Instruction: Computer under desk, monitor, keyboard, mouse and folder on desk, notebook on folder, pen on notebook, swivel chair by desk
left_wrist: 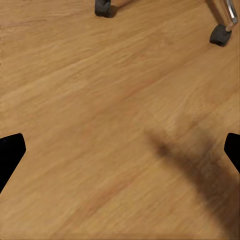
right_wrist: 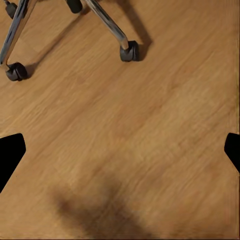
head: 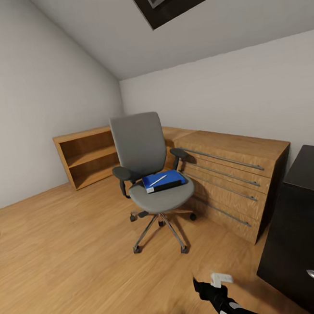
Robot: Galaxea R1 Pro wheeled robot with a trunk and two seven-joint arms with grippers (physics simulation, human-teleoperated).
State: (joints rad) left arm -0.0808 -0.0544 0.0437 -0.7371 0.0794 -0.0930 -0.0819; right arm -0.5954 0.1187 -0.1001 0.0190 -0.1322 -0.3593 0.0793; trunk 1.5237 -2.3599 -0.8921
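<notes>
A grey-upholstered swivel chair (head: 152,177) with black armrests and a chrome five-star base stands on the light wooden plank floor (head: 66,263), roughly mid-room, its back toward the far wall. On its seat lies a blue rectangular folder (head: 164,180), and a slim white pen (head: 158,180) rests diagonally on top of the folder. Just right of the chair, touching or nearly touching its armrest, runs a long low wooden drawer unit (head: 232,178) with metal bar handles, set along the far-right wall. At the far left corner sits an open wooden bookshelf (head: 87,157); its shelves look bare. A black cabinet (head: 306,238) with oval silver pulls fills the near right.

The floor to the left of the chair and in front of it is wide and open.

The left gripper (left_wrist: 120,150) hangs over bare planks with its black fingertips spread wide and nothing between them; chair castors (left_wrist: 220,35) show beyond it. The right gripper (right_wrist: 120,150) is likewise spread wide and holds nothing, over the floor near the chair's chrome legs (right_wrist: 107,22).
</notes>
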